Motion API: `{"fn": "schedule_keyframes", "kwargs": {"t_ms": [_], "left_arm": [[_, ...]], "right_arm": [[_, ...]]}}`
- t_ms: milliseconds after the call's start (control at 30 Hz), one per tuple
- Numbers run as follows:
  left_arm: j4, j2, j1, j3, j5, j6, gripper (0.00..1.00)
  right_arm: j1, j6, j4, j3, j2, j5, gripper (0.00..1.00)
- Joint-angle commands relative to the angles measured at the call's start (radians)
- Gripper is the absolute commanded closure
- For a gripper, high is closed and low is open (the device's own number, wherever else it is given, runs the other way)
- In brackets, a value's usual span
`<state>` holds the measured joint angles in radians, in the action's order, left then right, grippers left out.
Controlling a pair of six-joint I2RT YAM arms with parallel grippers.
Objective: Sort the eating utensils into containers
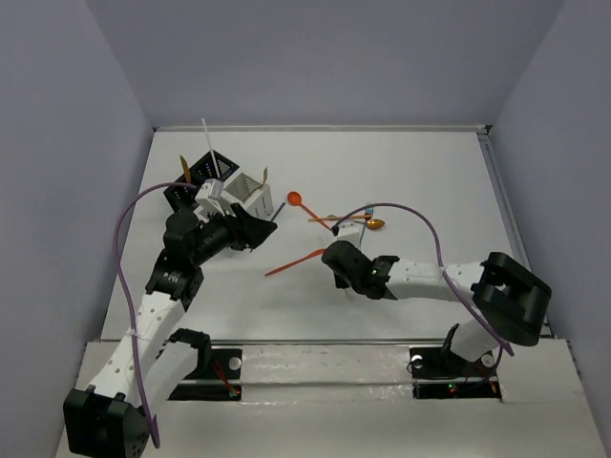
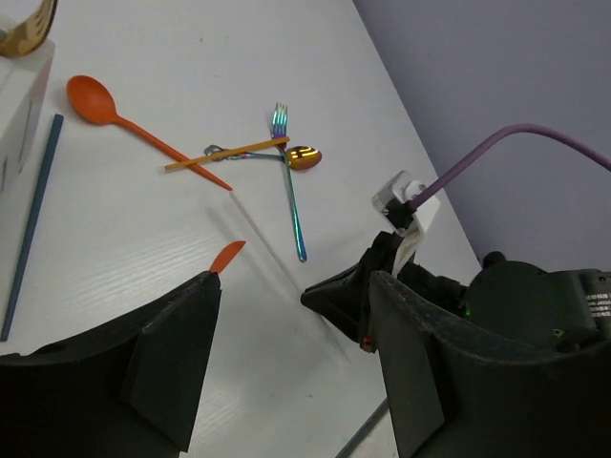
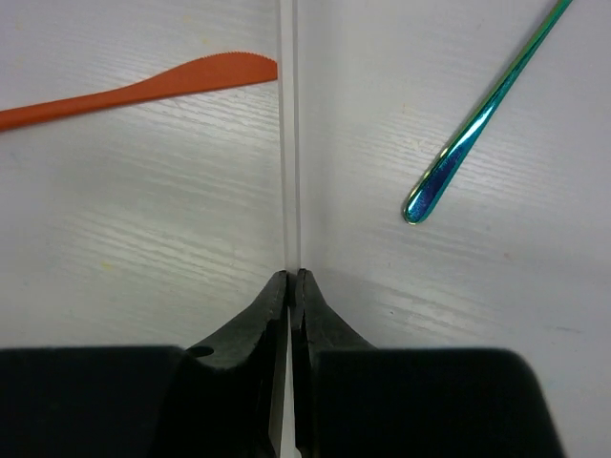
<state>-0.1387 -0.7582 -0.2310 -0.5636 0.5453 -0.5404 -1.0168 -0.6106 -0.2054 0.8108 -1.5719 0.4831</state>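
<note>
My right gripper (image 3: 289, 275) is shut on a thin white stick (image 3: 289, 143) that is held raised off the table and runs straight away from its fingertips. An orange knife (image 3: 143, 88) lies to its left and a teal fork's handle (image 3: 477, 134) to its right. My left gripper (image 2: 296, 281) hangs open above the table with nothing between its fingers, facing the right gripper (image 2: 344, 301). From above, the left gripper (image 1: 253, 229) hovers in front of the white container (image 1: 243, 191); the black container (image 1: 186, 191) beside it holds several utensils.
Loose on the table lie an orange spoon (image 2: 95, 100), an orange stick (image 2: 229, 153), a teal fork (image 2: 291, 181) and a gold spoon (image 2: 304, 157), crossing one another. A dark teal stick (image 2: 33, 219) rests beside the white container. Grey walls enclose the table.
</note>
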Motion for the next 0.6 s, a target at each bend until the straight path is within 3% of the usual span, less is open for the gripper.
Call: {"fn": "schedule_keyframes", "kwargs": {"t_ms": [0,233,433,567], "left_arm": [[-0.116,-0.052,-0.057,0.021,0.051,-0.061,0.26],[-0.245,-0.162,-0.260,0.041,-0.090,-0.127,0.18],[-0.325,-0.276,-0.324,0.025,-0.217,-0.151,0.18],[-0.354,-0.329,-0.344,0.018,-0.277,-0.159,0.23]], "right_arm": [[-0.009,0.087,0.139,-0.044,0.172,-0.007,0.93],[-0.009,0.144,0.268,-0.067,0.273,-0.179,0.93],[-0.009,0.132,0.313,-0.074,0.303,-0.219,0.93],[-0.019,0.132,0.327,-0.093,0.338,-0.219,0.93]]}}
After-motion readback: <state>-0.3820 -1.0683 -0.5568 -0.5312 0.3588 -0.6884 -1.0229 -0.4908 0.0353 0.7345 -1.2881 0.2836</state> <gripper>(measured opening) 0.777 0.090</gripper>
